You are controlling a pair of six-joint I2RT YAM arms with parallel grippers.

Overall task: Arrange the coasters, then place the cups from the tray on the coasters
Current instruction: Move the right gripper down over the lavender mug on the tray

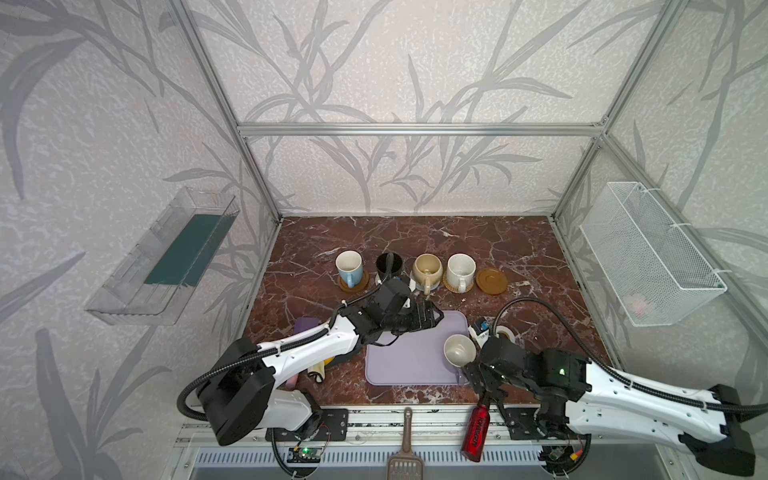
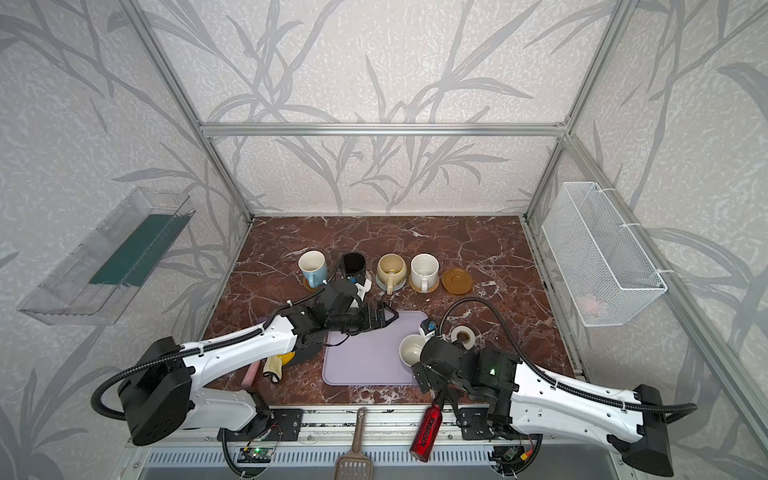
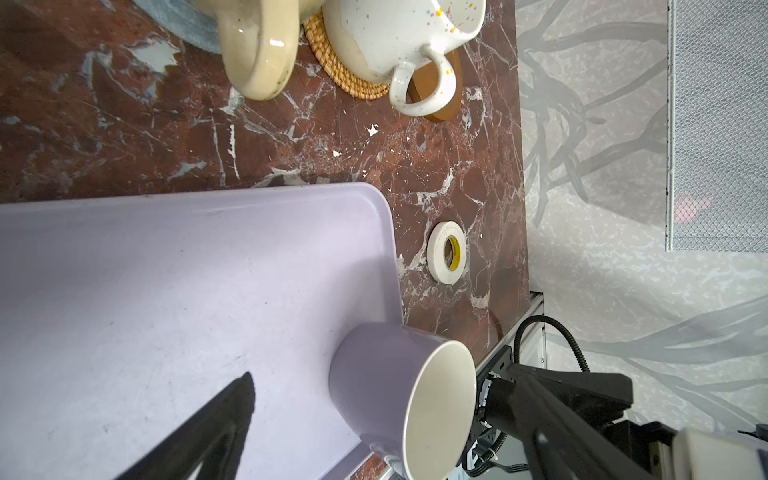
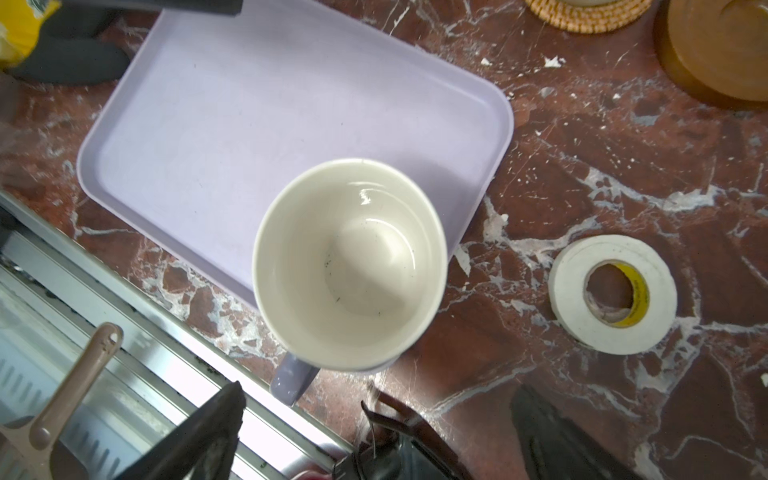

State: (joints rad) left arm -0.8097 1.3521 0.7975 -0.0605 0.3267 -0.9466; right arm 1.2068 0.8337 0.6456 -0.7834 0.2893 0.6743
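Lavender-grey cup (image 4: 349, 266) sat alone on the tray (image 4: 249, 104), your right claw (image 4: 378, 388) wide by its handle, one amber coaster (image 1: 491, 281) free.

My two top eyes sit high up at the front, side by side; they look down and toward the back wall (image 1: 395, 83) from far off, and both see the whole desk (image 1: 415, 241) almost the same way; my left wrist camera looks low and close across the tray (image 3: 166, 270); my right wrist camera looks nearly straight down into the lavender cup (image 4: 349, 266), very near; all four views share that cup, a tray corner and the tape roll (image 4: 613, 286).
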